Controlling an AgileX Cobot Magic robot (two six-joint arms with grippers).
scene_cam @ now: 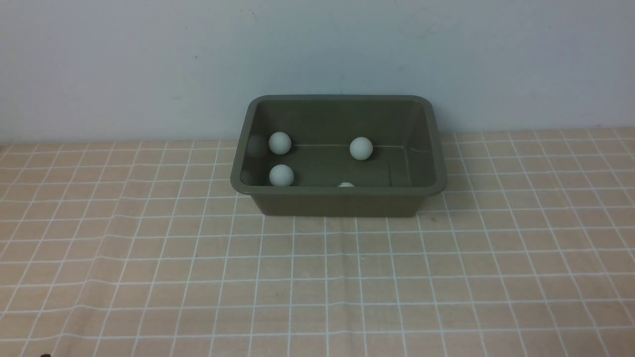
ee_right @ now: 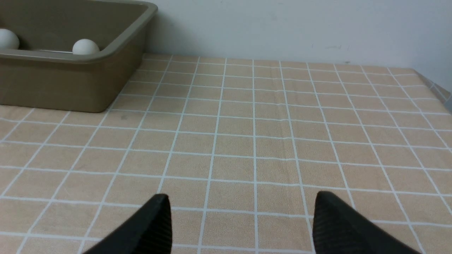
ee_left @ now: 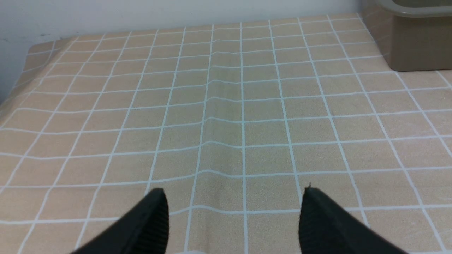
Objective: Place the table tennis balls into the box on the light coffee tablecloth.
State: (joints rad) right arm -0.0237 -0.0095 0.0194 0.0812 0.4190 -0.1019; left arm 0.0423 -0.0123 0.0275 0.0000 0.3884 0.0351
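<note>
The olive-green box [scene_cam: 337, 202] stands on the light coffee tablecloth [scene_cam: 317, 277] near the back wall. Inside it lie several white table tennis balls: one [scene_cam: 280, 143] at the back left, one [scene_cam: 281, 175] at the front left, one [scene_cam: 361, 148] mid-back, and one [scene_cam: 346, 185] just peeking over the front rim. The right wrist view shows the box [ee_right: 63, 81] with two balls [ee_right: 85, 47] [ee_right: 7, 38] in it. My left gripper [ee_left: 233, 192] is open over bare cloth, and my right gripper [ee_right: 242, 197] is open over bare cloth too. Neither arm shows in the front view.
A pale wall runs behind the table. The cloth has a slight fold [ee_left: 212, 116] down its left part. The table's left edge [ee_left: 21, 77] and right edge [ee_right: 436, 88] show in the wrist views. A corner of the box [ee_left: 413, 38] shows in the left wrist view.
</note>
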